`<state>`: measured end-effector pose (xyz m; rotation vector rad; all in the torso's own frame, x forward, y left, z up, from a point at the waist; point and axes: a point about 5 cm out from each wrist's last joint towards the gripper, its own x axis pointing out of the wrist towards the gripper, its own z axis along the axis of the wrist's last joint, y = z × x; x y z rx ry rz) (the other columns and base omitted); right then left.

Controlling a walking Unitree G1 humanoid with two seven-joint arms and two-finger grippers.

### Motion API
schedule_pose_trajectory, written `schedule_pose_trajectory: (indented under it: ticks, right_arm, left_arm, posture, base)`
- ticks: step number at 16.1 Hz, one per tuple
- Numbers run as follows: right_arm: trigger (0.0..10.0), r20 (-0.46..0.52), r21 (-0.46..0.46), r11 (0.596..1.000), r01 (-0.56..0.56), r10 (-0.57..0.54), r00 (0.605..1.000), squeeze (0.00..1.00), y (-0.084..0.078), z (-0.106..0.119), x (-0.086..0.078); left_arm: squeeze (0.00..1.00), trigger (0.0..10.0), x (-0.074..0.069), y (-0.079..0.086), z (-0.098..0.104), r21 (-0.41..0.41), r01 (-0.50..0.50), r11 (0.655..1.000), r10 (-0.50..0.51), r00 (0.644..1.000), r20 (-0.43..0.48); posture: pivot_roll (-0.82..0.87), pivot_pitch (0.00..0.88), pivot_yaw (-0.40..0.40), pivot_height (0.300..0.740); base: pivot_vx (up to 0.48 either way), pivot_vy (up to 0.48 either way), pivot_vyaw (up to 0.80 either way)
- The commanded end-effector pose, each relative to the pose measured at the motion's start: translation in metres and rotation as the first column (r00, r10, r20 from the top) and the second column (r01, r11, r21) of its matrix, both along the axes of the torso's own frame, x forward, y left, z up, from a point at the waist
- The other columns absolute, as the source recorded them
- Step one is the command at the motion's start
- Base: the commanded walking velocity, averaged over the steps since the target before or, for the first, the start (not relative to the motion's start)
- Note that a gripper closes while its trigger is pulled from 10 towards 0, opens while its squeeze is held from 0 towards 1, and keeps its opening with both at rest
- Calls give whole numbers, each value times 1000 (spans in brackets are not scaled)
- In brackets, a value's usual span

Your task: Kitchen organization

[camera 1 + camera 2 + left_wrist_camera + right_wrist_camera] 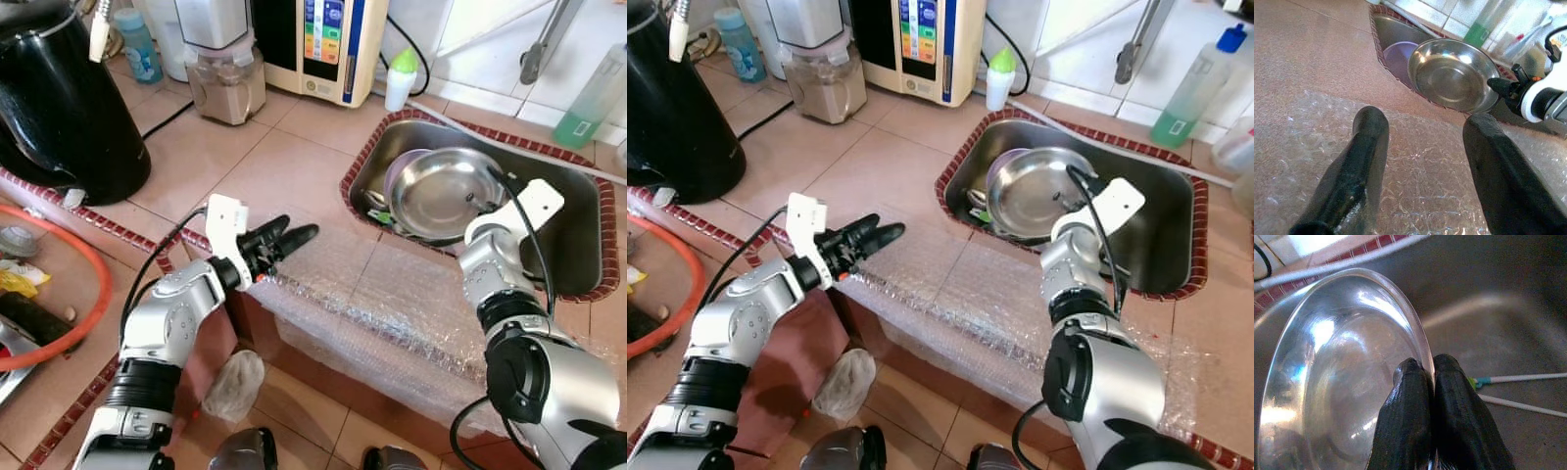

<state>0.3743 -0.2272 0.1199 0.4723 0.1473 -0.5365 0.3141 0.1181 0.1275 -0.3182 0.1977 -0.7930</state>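
From the left eye view, you have a tiled worktop ahead with a sunken steel sink at about 2 o'clock. A steel bowl stands tilted in the sink, leaning over a purple plate. Your right tool is down at the bowl's rim at its 3 o'clock side. Your left tool hovers over a sheet of bubble wrap spread along the worktop's front edge, pointing toward 2 o'clock. At 10 o'clock sits a black kettle; at 12 o'clock a blender jar and a white microwave oven. A green soap bottle stands behind the sink at 1 o'clock.

In the right eye view you get the same layout, with the left tool's black fingers seen parted a little above the wrap.

In the left wrist view, your left tool's two fingers stand spread wide with nothing between them, above the bubble wrap. Past them the bowl lies tilted in the sink, and the right tool meets its rim.

In the right wrist view, your right tool's fingers are pressed together, pinching the bowl's thin rim between them. Beyond the bowl, on the sink floor, lie thin white handles of some utensils.
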Motion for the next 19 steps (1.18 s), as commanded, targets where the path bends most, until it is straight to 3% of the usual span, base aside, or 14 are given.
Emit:
schedule_pose_trajectory:
  ticks: [1,2,8,11,16,19]
  right_arm:
    - [10000,-5,-16,1000,3,-3,1000,0,1,-1,-1]
    - [10000,-13,-8,1000,7,-7,1000,1000,3,-5,-2]
    - [10000,-21,-2,1000,9,-9,1000,1000,4,-13,-5]
    - [10000,13,2,1000,-9,9,1000,1000,3,-10,-5]
    - [10000,59,-153,966,-207,218,974,1000,27,-9,-4]
    - [10000,38,-325,881,-344,376,926,1000,38,-15,-13]
  left_arm:
    - [1000,10000,-2,-1,1,35,10,999,-10,1000,11]
    - [1000,10000,-1,-3,1,78,17,997,-20,999,35]
    - [1000,10000,2,-6,2,184,31,982,-49,995,92]
    - [1000,10000,5,-7,4,191,34,981,-55,993,107]
    - [1000,10000,7,-13,13,185,14,983,-47,983,175]
    - [1000,10000,5,-14,21,179,-52,983,4,966,258]
  posture:
    - [65,113,37,740]
    - [64,110,42,740]
    - [53,98,57,740]
    - [47,94,59,740]
    - [22,58,61,740]
    - [4,25,66,740]
  base:
    - [0,0,0]
    - [0,0,0]
    - [0,0,0]
    - [0,0,0]
    - [0,0,0]
    - [0,0,0]
